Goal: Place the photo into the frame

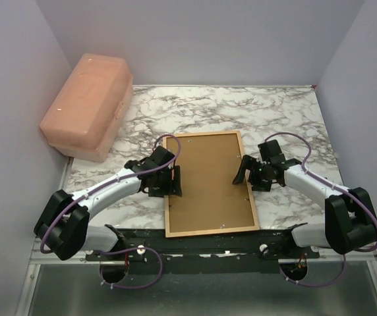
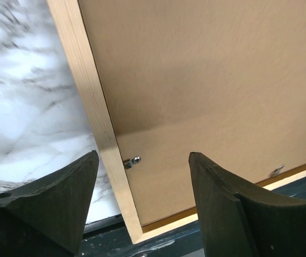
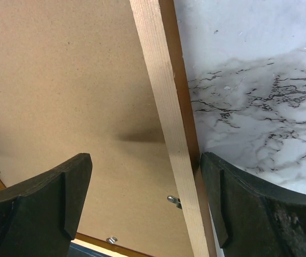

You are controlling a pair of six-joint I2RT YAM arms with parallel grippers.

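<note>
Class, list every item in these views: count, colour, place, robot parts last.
frame: one, orange-brown, back up, mid-table
backing board: one, brown, inside the frame
metal tabs: several, silver, along the frame's inner edge
box: one, pink, far left corner
table: one, white marble, under everything
left gripper: one, black, open, over the frame's left edge
right gripper: one, black, open, over the frame's right edge

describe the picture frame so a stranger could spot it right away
On the marble table, look at the middle of the near edge. The frame lies flat there, back up: a thin pale wooden border around a brown backing board. Unlike the bulky pink box at the far left, it is flat and sharp-cornered.
</note>
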